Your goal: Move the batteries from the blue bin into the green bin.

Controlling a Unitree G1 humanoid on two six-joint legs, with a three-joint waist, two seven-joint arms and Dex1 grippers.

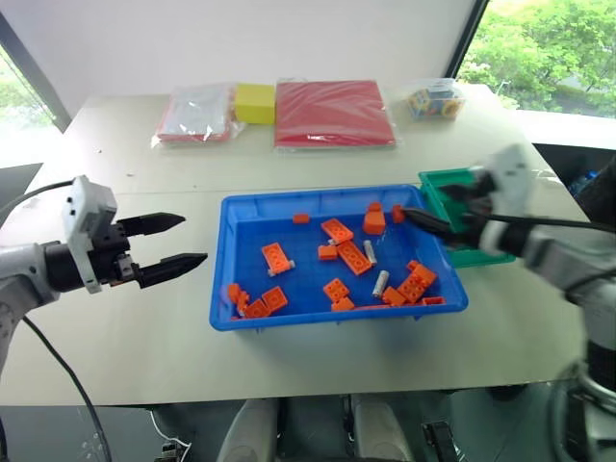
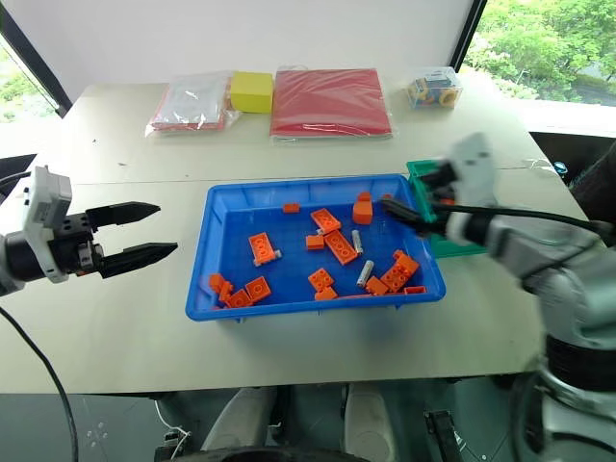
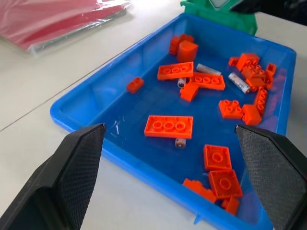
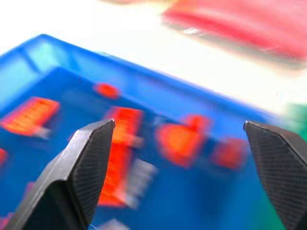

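Observation:
The blue bin [image 1: 318,196] lies mid-table, strewn with orange toy bricks [image 1: 354,257]. Among them lie silver batteries: one [image 1: 381,282] toward the near right, another [image 1: 371,252] beside a long brick, and a third [image 3: 180,142] poking out from under a flat brick. The green bin [image 1: 438,192] stands against the blue bin's far right corner, partly hidden by my right arm. My right gripper [image 1: 438,204] hangs open and empty above that corner, fingers [image 4: 91,158] spread wide. My left gripper [image 1: 192,239] is open over the bare table left of the blue bin, pointing at it.
Along the table's far side lie a clear bag of papers [image 1: 197,114], a yellow block [image 1: 255,102], a red packet [image 1: 332,113] and a small clear box of coloured pieces [image 1: 435,100]. Bare tabletop surrounds the blue bin on its left and near sides.

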